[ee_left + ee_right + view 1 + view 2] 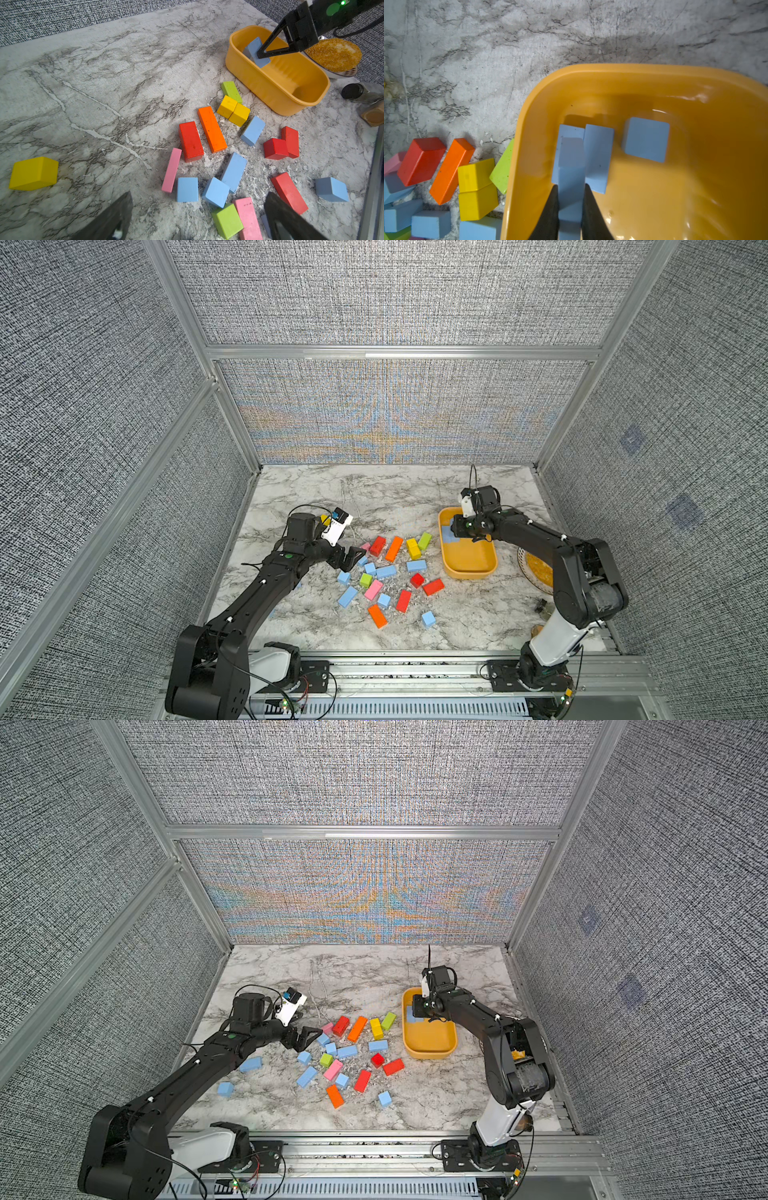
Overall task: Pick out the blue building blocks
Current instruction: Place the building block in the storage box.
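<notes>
While your right gripper [570, 188] is clamped tight on a held blue brick [571, 158], it's hanging down inside the yellow tub [529, 124]. Right past its fingertips there's a lower blue brick [568, 131] under the held one, can't tell if they touch. Just beside that lies a tub brick [599, 155], and a bit further out a tub cube [646, 139], both blue, both on the tub floor.

Your left gripper [199, 195] is spread wide open, nothing in it, well above the marble table [83, 83]. Closest ahead of its fingers are a near blue cube [187, 189] and a second blue cube [216, 192], the second butted up against a long blue brick [233, 171]. Further out, a far blue brick [252, 131] sits just beside the yellow blocks [233, 111]. Back behind the gripper, next to the left arm [187, 1077], lie a rear blue brick [251, 1064] and a rear blue cube [225, 1088].
</notes>
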Robot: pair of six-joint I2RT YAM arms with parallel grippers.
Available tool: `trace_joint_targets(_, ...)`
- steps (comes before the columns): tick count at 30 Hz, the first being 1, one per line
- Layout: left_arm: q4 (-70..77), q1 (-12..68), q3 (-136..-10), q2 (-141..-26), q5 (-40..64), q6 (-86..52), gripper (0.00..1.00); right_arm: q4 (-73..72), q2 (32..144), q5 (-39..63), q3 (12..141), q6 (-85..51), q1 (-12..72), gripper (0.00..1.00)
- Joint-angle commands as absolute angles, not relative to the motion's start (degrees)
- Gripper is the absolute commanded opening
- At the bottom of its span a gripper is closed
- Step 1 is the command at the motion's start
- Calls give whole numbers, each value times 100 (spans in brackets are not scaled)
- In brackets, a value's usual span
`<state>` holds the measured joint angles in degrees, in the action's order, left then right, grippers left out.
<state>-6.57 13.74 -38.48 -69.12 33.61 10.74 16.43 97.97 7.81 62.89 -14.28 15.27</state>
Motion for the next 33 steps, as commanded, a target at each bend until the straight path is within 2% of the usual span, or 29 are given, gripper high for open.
trace_joint_targets(1, -562, 1371, -3850, -6900, 3519, 1192, 100, 1991, 9699, 731, 6203, -1259, 1485, 10)
trace_joint_targets(12, -624, 1371, -3849, -6877, 3606, 1248, 100, 1886, 9716, 1437, 5829, -1181, 1042, 11)
trace_joint_targets(17, -615, 1371, -3827, -6852, 3620, 1274, 100, 1914, 9997, 1654, 5996, -983, 984, 15)
trace_joint_targets(19, -615, 1371, -3828, -6855, 3616, 1274, 100, 2046, 10110, 1560, 6130, -956, 984, 19)
trace_joint_targets(23, -615, 1370, -3832, -6855, 3615, 1274, 100, 2285, 10082, 1015, 6290, -1010, 984, 36)
trace_joint_targets(26, -615, 1371, -3840, -6857, 3614, 1283, 100, 2482, 10020, 700, 6430, -1000, 989, 45)
trace_joint_targets(33, -606, 1371, -3832, -6897, 3599, 1275, 100, 2939, 9846, 119, 6827, -910, 1287, 48)
